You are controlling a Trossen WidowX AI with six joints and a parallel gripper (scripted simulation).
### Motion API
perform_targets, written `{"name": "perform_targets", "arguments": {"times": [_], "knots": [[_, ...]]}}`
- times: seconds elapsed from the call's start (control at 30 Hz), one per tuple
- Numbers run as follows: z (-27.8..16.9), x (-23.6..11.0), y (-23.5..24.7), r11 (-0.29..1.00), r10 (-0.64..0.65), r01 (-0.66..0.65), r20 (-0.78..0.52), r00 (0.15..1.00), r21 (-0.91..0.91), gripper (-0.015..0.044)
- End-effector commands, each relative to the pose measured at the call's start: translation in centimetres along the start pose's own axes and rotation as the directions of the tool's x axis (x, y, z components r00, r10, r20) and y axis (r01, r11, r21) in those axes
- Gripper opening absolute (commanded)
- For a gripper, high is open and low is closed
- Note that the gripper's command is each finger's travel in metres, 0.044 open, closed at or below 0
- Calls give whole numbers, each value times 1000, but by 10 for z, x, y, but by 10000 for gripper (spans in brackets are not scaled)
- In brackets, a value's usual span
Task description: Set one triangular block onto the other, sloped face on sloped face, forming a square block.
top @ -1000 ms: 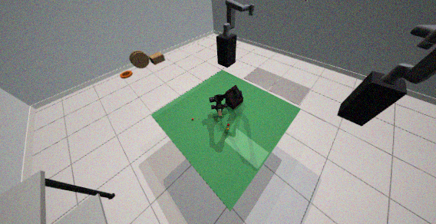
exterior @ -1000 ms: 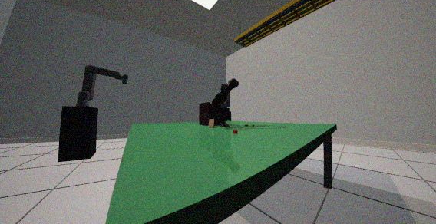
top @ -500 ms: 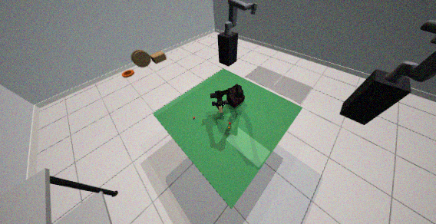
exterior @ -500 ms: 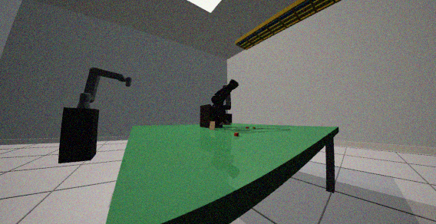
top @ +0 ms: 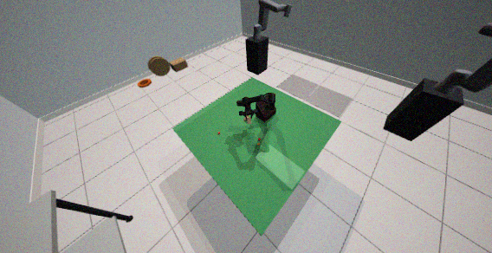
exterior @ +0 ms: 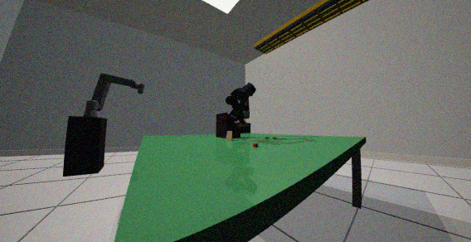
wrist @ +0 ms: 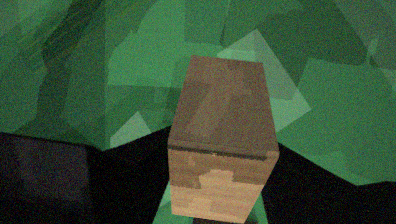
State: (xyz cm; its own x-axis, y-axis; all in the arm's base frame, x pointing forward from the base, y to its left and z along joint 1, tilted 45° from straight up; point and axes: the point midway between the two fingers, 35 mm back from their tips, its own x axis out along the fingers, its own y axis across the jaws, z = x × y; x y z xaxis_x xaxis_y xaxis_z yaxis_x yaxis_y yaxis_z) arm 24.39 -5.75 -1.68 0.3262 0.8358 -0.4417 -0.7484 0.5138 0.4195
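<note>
A wooden triangular block (wrist: 222,135) fills the middle of the wrist view, its brown sloped face up and a paler face toward the camera. My gripper (wrist: 218,138) (top: 248,115) is shut on it, with the dark fingers at its left and right sides, low over the green table (top: 281,166) (exterior: 186,176) (wrist: 325,100). In the top and exterior views the block (top: 249,121) (exterior: 229,135) shows as a small tan piece at the gripper, by the arm's dark base (top: 268,106). I cannot pick out a second triangular block in any view.
Two small red objects (top: 219,132) (top: 259,139) lie on the table near the arm; one of them also shows in the exterior view (exterior: 255,145). Another arm on a black pedestal (top: 257,55) (exterior: 84,144) stands on the floor beyond the table.
</note>
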Motion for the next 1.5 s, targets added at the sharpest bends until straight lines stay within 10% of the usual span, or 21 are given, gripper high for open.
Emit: {"name": "perform_targets", "arguments": {"times": [0.0, 0.63, 1.47], "knots": [[2, -5, 1, 1000, 3, -3, -3, 1000, -6, 0], [3, 1, -5, 854, 126, -47, -119, 985, 518, 0], [10, 3, -8, 254, 316, 214, -290, 903, 943, 0]]}}
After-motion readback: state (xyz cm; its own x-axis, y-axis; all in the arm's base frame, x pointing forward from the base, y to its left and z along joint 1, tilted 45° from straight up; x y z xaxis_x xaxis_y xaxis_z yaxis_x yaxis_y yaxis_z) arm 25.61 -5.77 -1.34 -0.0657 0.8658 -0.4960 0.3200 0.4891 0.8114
